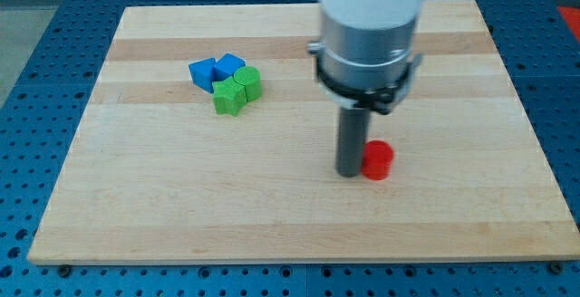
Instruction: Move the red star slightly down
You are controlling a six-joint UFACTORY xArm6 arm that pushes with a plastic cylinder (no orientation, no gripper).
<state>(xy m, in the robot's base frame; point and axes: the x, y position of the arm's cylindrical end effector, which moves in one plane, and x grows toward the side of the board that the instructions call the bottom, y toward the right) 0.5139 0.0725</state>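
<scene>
We have the wooden bench (272,215) mostly bare, with the arm (370,25) coming in from the view's top and covering the upper middle of the board.

Step in hand, as we judge it: a short push of the red block toward the view's bottom. To do that well, our tip needs to sit on the block's top side, centred on it, and then push straight down the view. Right now it sits beside the block, on the view's left, so pushing from here would likely shove it right rather than down. We should go round to the far side first without clipping it. Keep the stroke short: "slightly" means stop early. An off-centre contact would probably spin it or slide it sideways.

The task's thing: a red block (378,160), right of centre on the board. The task calls it a star; from here it reads more like a rounded stub, so we can't confirm the shape.

Pose: rod vertical, my tip (349,173) on the board, just left of the red block, touching or nearly so; we can't tell which. No gripper on this rig, so nothing is clamped or released.

Well apart at upper left sits a tight cluster:
- blue block (203,71), shape unclear
- second blue block (229,64)
- green star (229,99)
- green cylinder (247,82)

They are clear of the push path.
</scene>
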